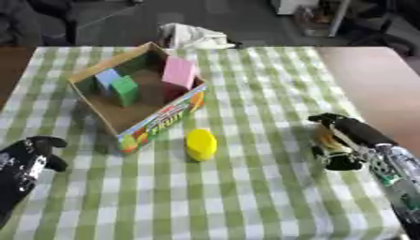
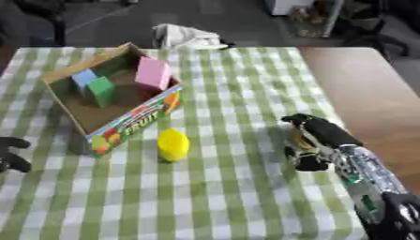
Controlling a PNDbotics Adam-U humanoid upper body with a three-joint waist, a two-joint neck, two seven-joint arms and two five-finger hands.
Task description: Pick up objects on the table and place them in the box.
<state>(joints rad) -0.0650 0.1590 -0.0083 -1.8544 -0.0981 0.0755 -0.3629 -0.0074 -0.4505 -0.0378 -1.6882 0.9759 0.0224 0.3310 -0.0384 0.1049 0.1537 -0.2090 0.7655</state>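
A green-and-white checked cloth [image 1: 246, 197] covers the table, and on it sits an open cardboard box [image 1: 161, 116] already holding a pink block [image 1: 179, 72], a green block [image 1: 125, 90] and a blue one [image 1: 107, 78], with a yellow block [image 1: 201, 144] standing on the cloth just beside the box's printed wall, at about five o'clock from it. That yellow piece looks light, rigid and smooth-sided, so I'd take it across its curved side, thumb against fingers. The right hand [image 1: 343, 140] hovers at three o'clock from it, well apart, fingers curled around nothing I can make out, while the left hand [image 1: 33, 152] idles at the lower left, fingers likewise curled and empty.

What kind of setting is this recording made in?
Probably an office or lab set up for a tabletop test: a table with a green checked cloth, a cardboard box holding coloured blocks, and bare floor behind.
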